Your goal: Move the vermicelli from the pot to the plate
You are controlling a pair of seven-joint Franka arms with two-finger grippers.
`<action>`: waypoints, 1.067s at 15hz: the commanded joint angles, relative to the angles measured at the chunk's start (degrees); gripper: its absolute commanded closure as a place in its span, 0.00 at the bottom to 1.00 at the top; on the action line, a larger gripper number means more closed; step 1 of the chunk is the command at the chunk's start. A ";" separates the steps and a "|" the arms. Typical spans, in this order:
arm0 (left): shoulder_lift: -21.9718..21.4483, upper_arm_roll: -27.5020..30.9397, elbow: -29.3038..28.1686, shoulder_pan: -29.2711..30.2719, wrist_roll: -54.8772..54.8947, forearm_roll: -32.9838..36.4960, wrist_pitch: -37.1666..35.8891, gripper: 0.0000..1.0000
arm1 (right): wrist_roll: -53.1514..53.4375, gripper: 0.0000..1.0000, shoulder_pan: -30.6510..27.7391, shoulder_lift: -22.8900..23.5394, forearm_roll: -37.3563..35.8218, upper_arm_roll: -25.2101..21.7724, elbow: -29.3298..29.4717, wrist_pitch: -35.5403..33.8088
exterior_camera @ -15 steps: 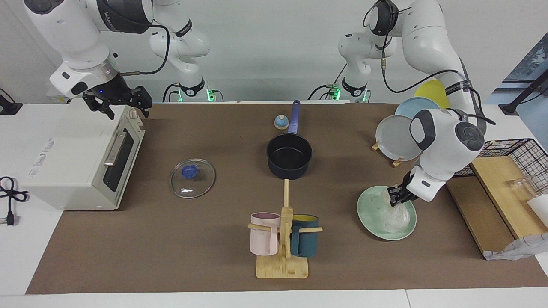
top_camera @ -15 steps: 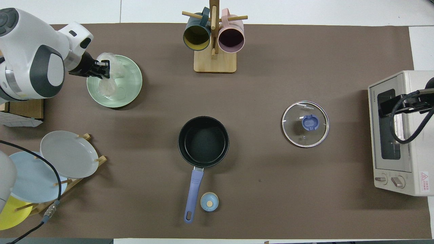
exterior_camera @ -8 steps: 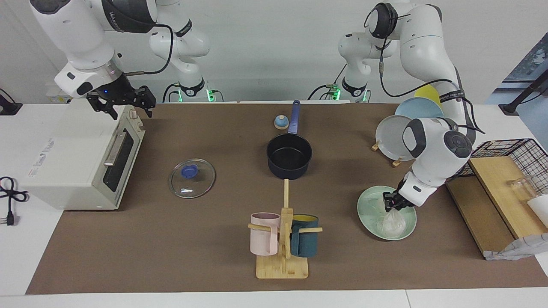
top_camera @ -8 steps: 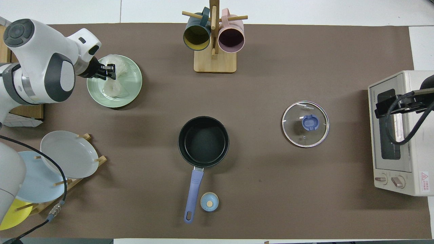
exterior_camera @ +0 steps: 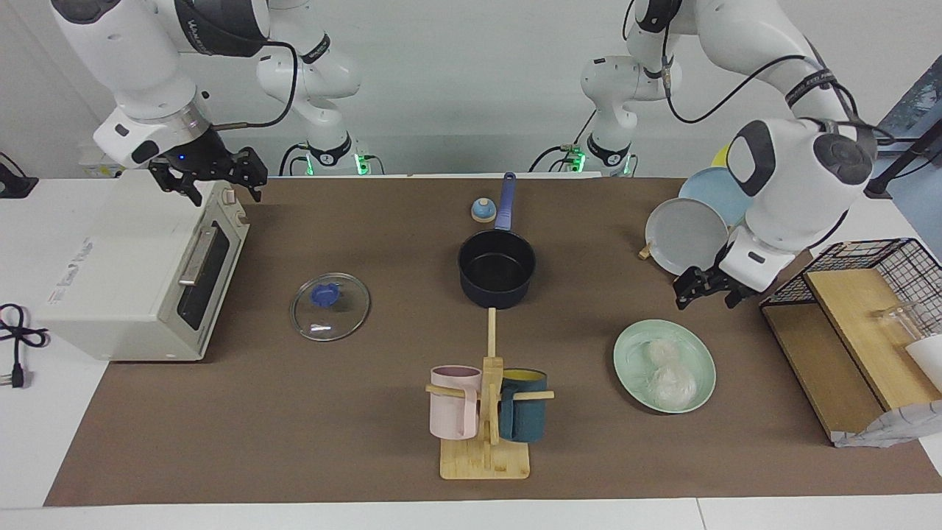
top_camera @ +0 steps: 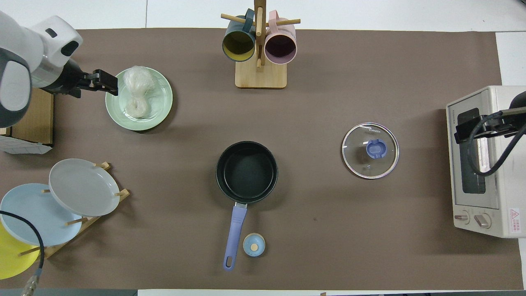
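Both sets of jaws are empty right now, so here's where you stand. Your left gripper point(exterior_camera: 704, 288) was clamped on the noodles down on the plate a second ago; now its jaws are spread wide, holding nothing, and it's lifted up and off, hanging over the bare brown bench just off the plate's rim on the wooden crate's side. Your right gripper point(exterior_camera: 212, 177) is also wide open and just waits over the white toaster oven point(exterior_camera: 140, 269), same as before.

I'd say that means the drop is done. The whitish translucent bundle of vermicelli point(exterior_camera: 666, 370) sits in the pale mint-green round plate point(exterior_camera: 630, 346) by itself, nothing touching it. It looks like two rounded clumps stacked end to end, glossy and kind of see-through, well inside the rim. The small dark navy saucepan with the long blue handle point(exterior_camera: 497, 268) sits mid-bench, well apart, and its black inside looks empty, so to me the transfer's basically finished.
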 commanded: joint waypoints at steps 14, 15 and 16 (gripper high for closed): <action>-19.44 -0.18 -11.47 -1.39 -4.45 1.69 -10.64 0.00 | 0.06 0.00 -0.08 -1.12 0.25 0.09 -1.01 -0.17; -19.44 -0.27 -10.58 -1.47 -4.54 1.60 -11.52 0.00 | 0.15 0.00 -0.08 -1.47 0.25 0.09 -1.18 -0.61; -19.35 -0.18 -9.97 -1.48 -4.54 1.60 -12.49 0.00 | 0.32 0.00 -0.17 -1.99 0.25 0.09 -1.53 -1.22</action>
